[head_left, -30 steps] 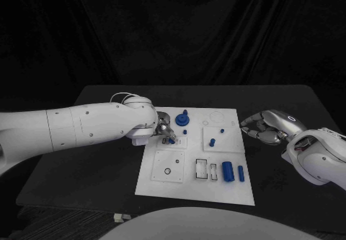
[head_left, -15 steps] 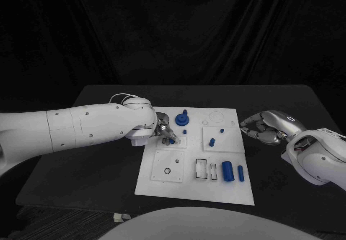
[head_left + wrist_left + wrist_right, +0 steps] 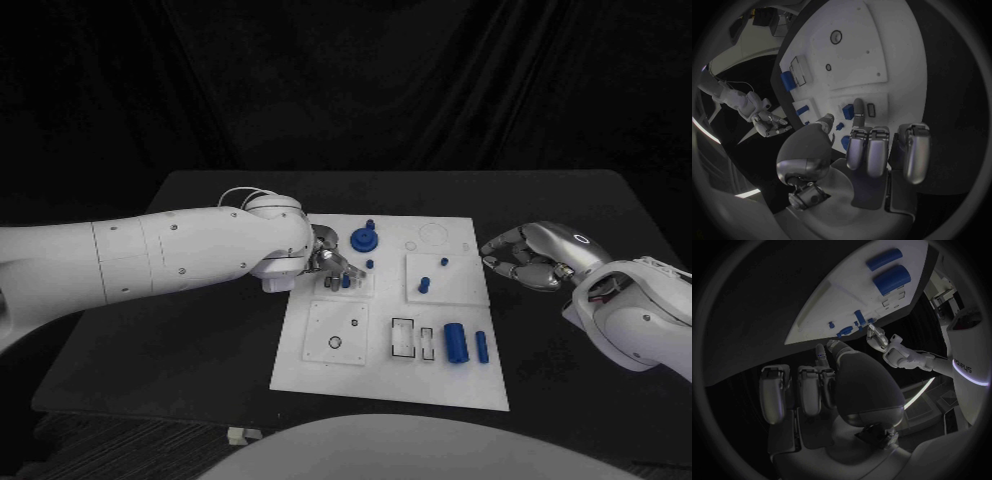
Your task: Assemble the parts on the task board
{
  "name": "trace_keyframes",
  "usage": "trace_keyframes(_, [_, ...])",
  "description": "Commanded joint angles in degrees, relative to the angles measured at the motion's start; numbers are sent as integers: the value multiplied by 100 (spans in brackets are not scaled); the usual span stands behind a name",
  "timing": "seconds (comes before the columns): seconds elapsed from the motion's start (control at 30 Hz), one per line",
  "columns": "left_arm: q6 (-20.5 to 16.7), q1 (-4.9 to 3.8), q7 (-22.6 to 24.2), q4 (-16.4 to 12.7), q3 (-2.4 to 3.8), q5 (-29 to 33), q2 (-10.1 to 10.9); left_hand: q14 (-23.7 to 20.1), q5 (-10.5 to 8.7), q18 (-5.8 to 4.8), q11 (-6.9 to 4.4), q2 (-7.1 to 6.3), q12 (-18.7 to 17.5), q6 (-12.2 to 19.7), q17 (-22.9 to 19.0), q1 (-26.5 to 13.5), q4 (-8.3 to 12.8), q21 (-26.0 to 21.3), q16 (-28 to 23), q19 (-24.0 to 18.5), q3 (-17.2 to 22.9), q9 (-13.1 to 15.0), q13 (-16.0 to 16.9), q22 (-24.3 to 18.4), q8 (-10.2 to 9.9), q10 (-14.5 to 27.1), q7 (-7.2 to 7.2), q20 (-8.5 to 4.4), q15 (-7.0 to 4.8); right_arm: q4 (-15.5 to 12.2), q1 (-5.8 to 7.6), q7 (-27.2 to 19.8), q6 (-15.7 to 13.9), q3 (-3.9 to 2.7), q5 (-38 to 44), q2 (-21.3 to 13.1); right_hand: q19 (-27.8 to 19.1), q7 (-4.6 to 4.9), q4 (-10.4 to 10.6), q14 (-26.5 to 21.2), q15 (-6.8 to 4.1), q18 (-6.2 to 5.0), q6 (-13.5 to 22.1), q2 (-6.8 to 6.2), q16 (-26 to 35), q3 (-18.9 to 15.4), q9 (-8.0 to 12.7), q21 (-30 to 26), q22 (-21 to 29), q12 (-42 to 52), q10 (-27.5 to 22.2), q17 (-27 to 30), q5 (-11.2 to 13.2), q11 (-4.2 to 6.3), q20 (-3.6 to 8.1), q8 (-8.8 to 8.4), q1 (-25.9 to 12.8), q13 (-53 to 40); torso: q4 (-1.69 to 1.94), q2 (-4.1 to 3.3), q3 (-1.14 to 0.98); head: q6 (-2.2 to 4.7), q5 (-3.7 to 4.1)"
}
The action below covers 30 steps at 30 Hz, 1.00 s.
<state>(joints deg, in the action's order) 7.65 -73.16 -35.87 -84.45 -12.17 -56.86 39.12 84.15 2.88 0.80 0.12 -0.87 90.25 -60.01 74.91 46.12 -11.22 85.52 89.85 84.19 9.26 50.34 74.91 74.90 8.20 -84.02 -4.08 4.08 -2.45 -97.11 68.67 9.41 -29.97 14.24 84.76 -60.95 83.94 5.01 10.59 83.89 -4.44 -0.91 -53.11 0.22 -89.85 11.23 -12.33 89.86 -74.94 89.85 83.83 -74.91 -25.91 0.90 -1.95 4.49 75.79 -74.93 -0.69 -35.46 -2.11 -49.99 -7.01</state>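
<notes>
Opening slightly since the earlier frames, the left silver hand (image 3: 325, 265) now holds its fingers spread beside a small blue peg (image 3: 346, 282) standing in the white task board (image 3: 389, 385), suggesting it is seated, while the right hand (image 3: 531, 255) stays curled and empty just off the board.

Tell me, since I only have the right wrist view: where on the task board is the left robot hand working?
Observer: Head view puts the left robot hand over the far-left section of the task board, by a small blue part.
Operator: Is it gripping that part?
Observer: Left wrist view shows a fingertip beside it and the thumb apart; a grip can't be confirmed.
Operator: And the right robot hand?
Observer: Head view: the right robot hand is beyond the board's right edge, fingers curled, holding nothing.
</notes>
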Motion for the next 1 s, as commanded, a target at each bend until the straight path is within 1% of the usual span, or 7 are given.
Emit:
trace_keyframes(0.03, [90,27,-3,8,-17,4,3,585,-10,65,21,60,-25,-29,1509,14,-4,-25,15,93,-55,11,1509,1297,23,-598,4,22,28,0,-18,92,41,-3,10,-2,606,6,7,611,41,91,-47,13,-15,28,5,14,-1506,15,617,-1509,-36,-35,-43,-35,55,-1507,-3,-4,2,-1,-10])
trace_keyframes(0.47, [-504,-3,235,-198,-14,0,249,585,-5,49,-33,153,-25,-137,1509,242,-207,23,15,158,-379,300,1509,1333,229,-598,69,-11,-16,-7,-25,81,17,-3,10,-29,606,9,-2,611,43,91,-51,6,-15,40,8,14,-1506,15,617,-1509,-43,-37,-44,-35,53,-1507,-2,1,5,-1,13])
trace_keyframes(0.6, [-673,-159,346,-297,-13,11,397,585,-2,43,-44,164,-25,-133,1509,325,-208,43,15,181,-421,357,1509,1343,267,-598,79,-20,-27,-11,-25,84,-4,-3,10,-36,606,9,-2,611,43,91,-51,6,-15,40,8,14,-1506,15,617,-1509,-43,-37,-44,-35,53,-1507,-19,-5,-1,-1,-7])
trace_keyframes(0.77, [-769,-371,425,-328,-13,204,504,585,0,38,-64,187,-25,-140,1509,483,-208,58,15,202,-499,475,1509,1352,355,-598,101,-37,-45,-17,-25,95,-6,-3,10,-48,606,10,-3,611,43,91,-51,4,-15,42,9,14,-1506,15,617,-1509,-45,-38,-44,-35,52,-1507,-4,-17,0,-1,5])
trace_keyframes(0.83, [-827,-451,469,-335,-13,298,562,585,8,24,-145,249,-25,-120,1509,757,-200,103,15,255,-667,1121,1509,1373,848,-598,178,-92,-105,-21,-25,101,-3,-3,9,-52,606,10,-3,611,43,91,-51,4,-15,42,9,14,-1506,15,617,-1509,-45,-38,-44,-35,52,-1507,-10,-21,0,-1,0])
trace_keyframes(0.9, [-871,-509,529,-321,-13,362,612,585,7,19,-153,280,-25,7,1509,864,-219,117,15,272,-774,1426,1509,1379,1047,-598,202,-116,-123,-29,-25,106,1,-3,9,-62,606,10,-3,611,43,91,-51,4,-15,42,9,14,-1506,15,617,-1509,-45,-38,-44,-35,52,-1507,-8,-15,-1,-1,10])
trace_keyframes(1.0, [-862,-542,573,-241,-13,398,611,585,6,18,-156,279,-25,50,1509,908,-217,122,15,278,-814,1501,1509,1381,1088,-598,205,-121,-128,-38,-25,112,10,-3,9,-80,606,10,-3,611,43,91,-51,4,-15,42,9,14,-1506,15,617,-1509,-45,-38,-44,-35,52,-1507,11,-21,1,-1,14])
